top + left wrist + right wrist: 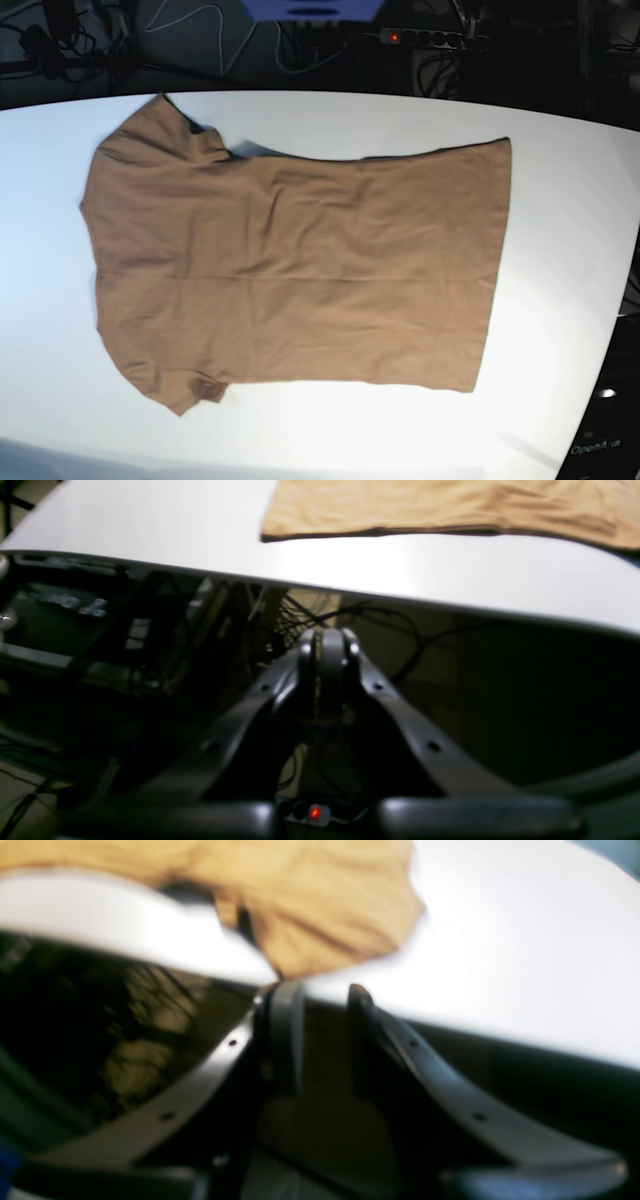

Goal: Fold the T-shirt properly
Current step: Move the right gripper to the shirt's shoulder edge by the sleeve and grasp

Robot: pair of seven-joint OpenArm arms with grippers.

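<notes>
A tan T-shirt (300, 270) lies spread flat on a white table (560, 180), and neither gripper is touching it.

The shirt lies sideways across the middle of the table, sleeves toward the left edge of the base view and hem toward the right edge, with light wrinkles and no fold made yet. The left gripper (327, 642) hangs above table height, just past the table edge, with its jaws pressed together and empty; the shirt's hem corner sits lower, on the table. The right gripper (320, 995) is at the table edge, jaws partly apart and holding nothing, both fingers well above the nearby sleeve tip. Judged from here, a pinch could catch only the top layer, so the layers separate and the fold goes crooked. A gripper coming down from above could also hit the table edge.
</notes>
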